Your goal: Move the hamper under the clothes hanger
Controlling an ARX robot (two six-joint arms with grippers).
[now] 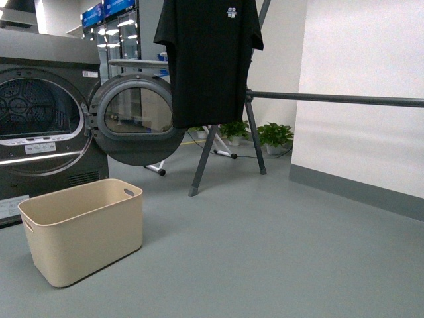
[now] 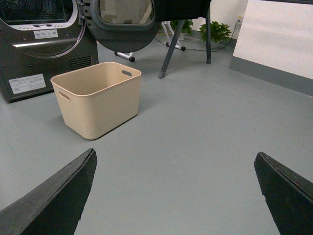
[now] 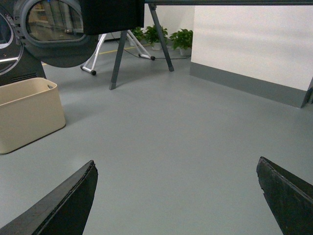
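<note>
Front: hamper [image 1: 83,228] near left, just before dryer [image 1: 40,119], well apart from clothes hanger [image 1: 331,99] at centre. You haven't grasped it yet.
Left wrist: left gripper [image 2: 175,156] spread wide, empty, hamper ahead.
Right wrist: right gripper [image 3: 176,161] spread wide, empty.
Next, likely: you reach hamper rim, grip, carry it right under hanger.

Soft, even indoor light fills all three views, with ceiling lights [image 1: 124,23] glaring at 11 o'clock in the front view. The hamper [image 1: 83,228] throws only a faint shadow on the grey floor [image 1: 265,252]. The black T-shirt [image 1: 209,59] loses detail, and all pictures are slightly soft.
</note>
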